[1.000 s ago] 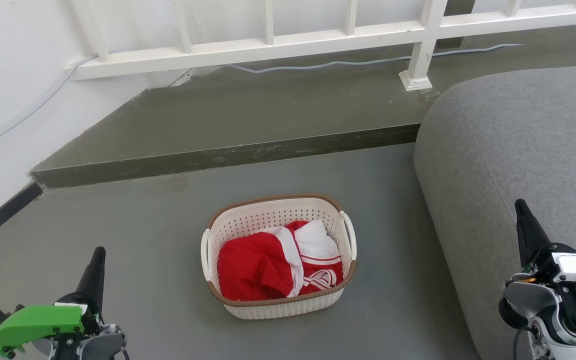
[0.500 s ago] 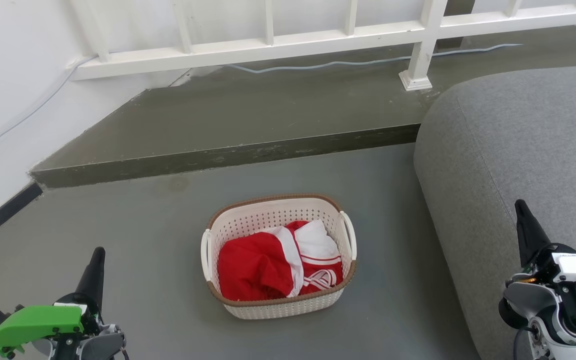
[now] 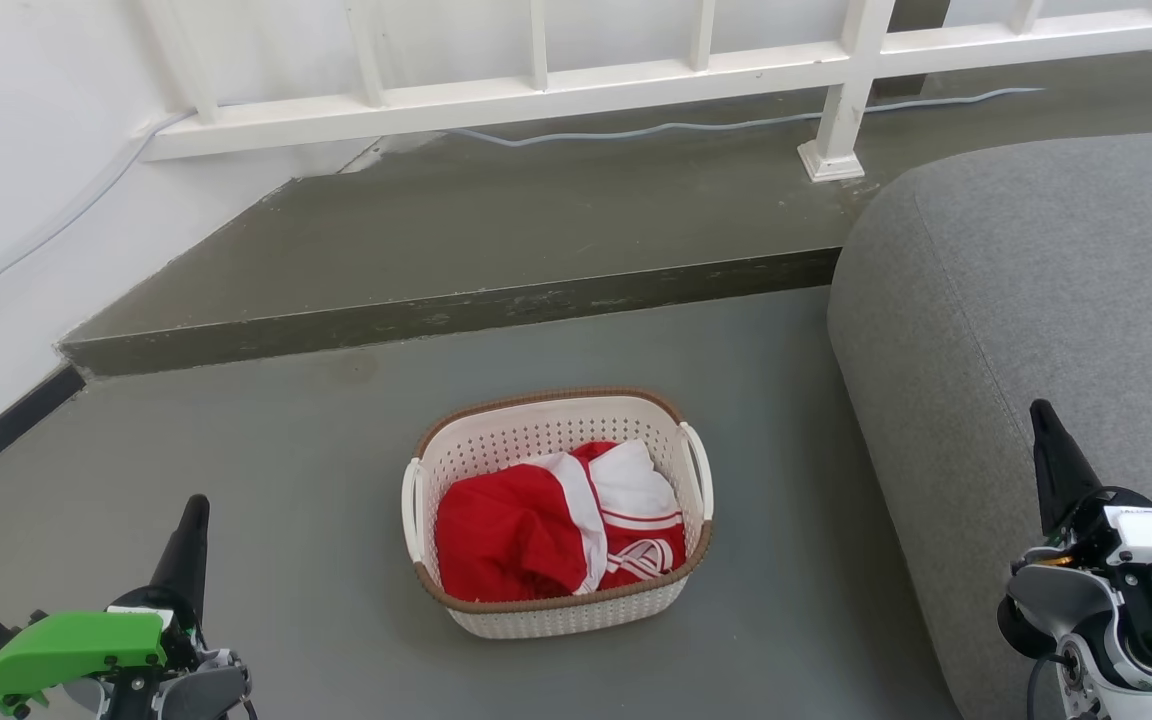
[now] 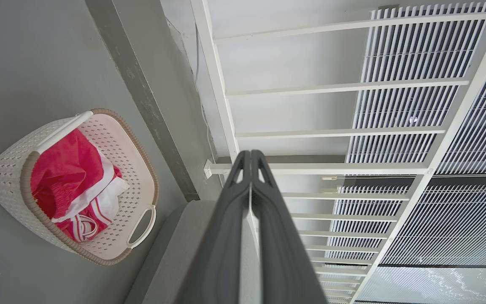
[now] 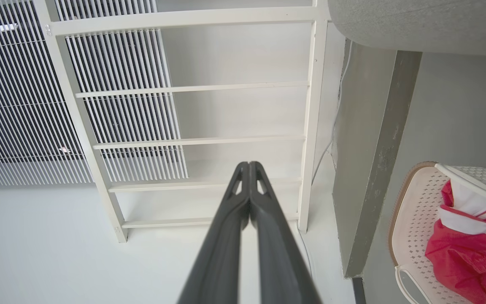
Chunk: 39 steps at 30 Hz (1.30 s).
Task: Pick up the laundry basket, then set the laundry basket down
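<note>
- Laundry basket (image 3: 536, 432) stands upright on the grey floor (image 3: 286, 480), in the middle of the head view, between the two arms and well apart from both.
- Red and white clothes (image 3: 506, 530) lie bunched inside it, below its brown rim.
- Its white loop handles sit on the two short sides, the left handle (image 3: 410, 510) and the right handle (image 3: 702, 470); nothing touches either one.
- Left gripper (image 3: 198, 505) is at the lower left over bare floor, pointing up the view. In the left wrist view its jaws are pressed together with nothing between them, and the basket lies off to that view's left.
- Right gripper (image 3: 1039, 412) is at the lower right, in front of the grey sofa (image 3: 1036, 300). In the right wrist view its jaws are likewise closed on nothing, and the basket shows at that view's lower right edge.
- Beyond the basket a low step (image 3: 436, 310) rises from the floor. A white railing (image 3: 536, 90) stands on it, and a pale cable (image 3: 686, 125) runs along its far side.
</note>
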Motion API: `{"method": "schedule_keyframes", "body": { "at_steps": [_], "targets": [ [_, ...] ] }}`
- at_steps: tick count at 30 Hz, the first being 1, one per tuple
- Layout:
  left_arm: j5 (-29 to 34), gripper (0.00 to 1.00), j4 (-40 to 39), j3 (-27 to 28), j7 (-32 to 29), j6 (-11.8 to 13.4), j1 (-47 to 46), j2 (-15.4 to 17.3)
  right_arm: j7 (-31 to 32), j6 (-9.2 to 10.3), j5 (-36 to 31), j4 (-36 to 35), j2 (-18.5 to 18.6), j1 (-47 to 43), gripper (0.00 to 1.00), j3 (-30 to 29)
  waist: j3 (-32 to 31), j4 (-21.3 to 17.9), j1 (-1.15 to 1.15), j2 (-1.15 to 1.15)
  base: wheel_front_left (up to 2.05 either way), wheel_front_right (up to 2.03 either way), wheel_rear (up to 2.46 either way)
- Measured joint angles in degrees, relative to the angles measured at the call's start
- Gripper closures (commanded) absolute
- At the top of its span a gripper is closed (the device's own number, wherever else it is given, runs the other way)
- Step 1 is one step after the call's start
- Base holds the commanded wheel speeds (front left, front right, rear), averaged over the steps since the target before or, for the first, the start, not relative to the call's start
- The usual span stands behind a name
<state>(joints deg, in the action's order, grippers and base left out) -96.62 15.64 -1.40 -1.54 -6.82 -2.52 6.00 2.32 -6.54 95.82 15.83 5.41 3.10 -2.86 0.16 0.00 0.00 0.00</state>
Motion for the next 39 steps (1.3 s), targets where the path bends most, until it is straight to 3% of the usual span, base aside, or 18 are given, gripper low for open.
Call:
{"method": "schedule_keyframes", "body": {
  "at_steps": [39],
  "targets": [
    [0.01, 1.00, 0.24, 0.33, -0.44, 0.00, -0.15, -0.08, 0.08, -0.01, 0.00, 0.24, -0.09, 0.02, 1.00, -0.24, -0.01, 0.00, 0.00, 0.00, 0.00, 0.00, 0.00]
  ]
}}
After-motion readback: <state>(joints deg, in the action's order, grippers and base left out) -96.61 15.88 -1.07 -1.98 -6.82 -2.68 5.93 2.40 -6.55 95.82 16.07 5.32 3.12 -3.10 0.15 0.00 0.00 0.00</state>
